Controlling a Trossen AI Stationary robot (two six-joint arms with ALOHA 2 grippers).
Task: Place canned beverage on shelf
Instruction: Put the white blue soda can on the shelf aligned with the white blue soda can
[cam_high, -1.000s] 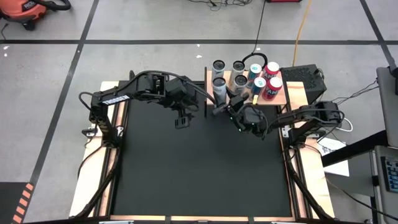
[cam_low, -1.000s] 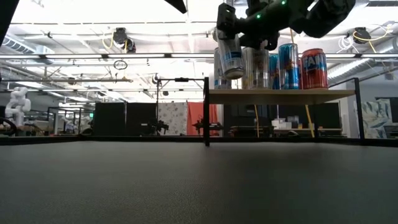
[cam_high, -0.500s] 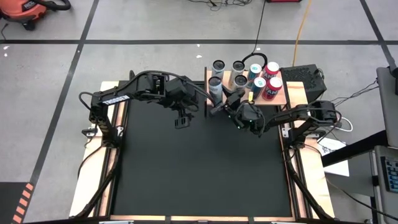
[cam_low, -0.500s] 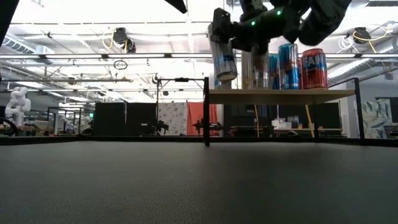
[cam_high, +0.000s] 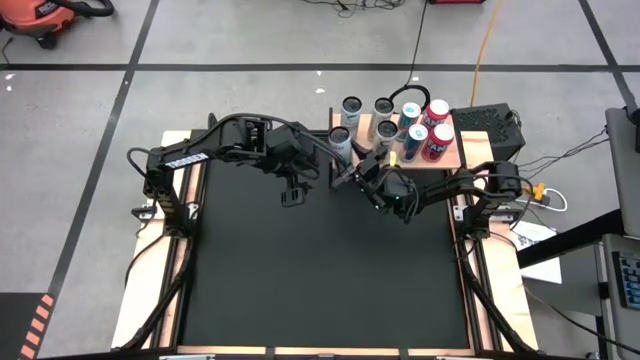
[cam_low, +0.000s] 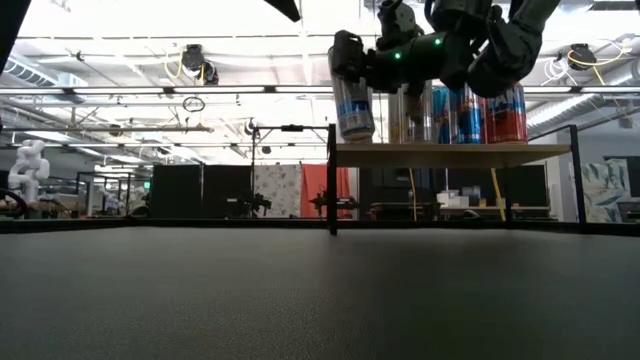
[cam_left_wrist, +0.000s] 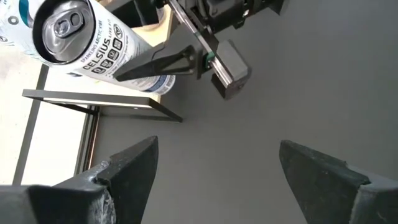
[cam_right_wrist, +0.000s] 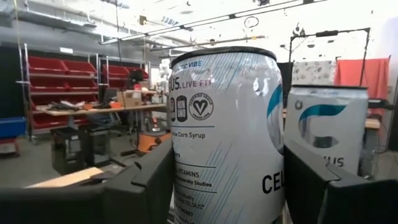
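Observation:
A white Celsius can (cam_low: 353, 108) is held by my right gripper (cam_low: 352, 70) over the left end of the light wooden shelf (cam_low: 450, 151); its bottom is just above the shelf top. The can also shows in the high view (cam_high: 340, 138) and the right wrist view (cam_right_wrist: 227, 137). Several other cans (cam_high: 425, 128) stand upright on the shelf (cam_high: 456, 158). My left gripper (cam_high: 292, 193) is open and empty above the black mat, left of the shelf. My right gripper pinches the can's side wall (cam_right_wrist: 186, 174) between its two fingers (cam_left_wrist: 158, 62), one on each side. The fingers come about level from the table's right and near side. The can is upright and lifted, its bottom a little above the shelf's left end.
A second white Celsius can (cam_right_wrist: 323, 127) stands close behind the held one. Blue and red cans (cam_low: 505, 112) fill the shelf's middle and right. The shelf's dark legs (cam_low: 332, 185) stand at the far edge of the black mat (cam_high: 320, 270).
My right gripper has carried the can toward the table's left along the shelf and a little down. The can was tilted and now stands close to upright over the shelf's left end.

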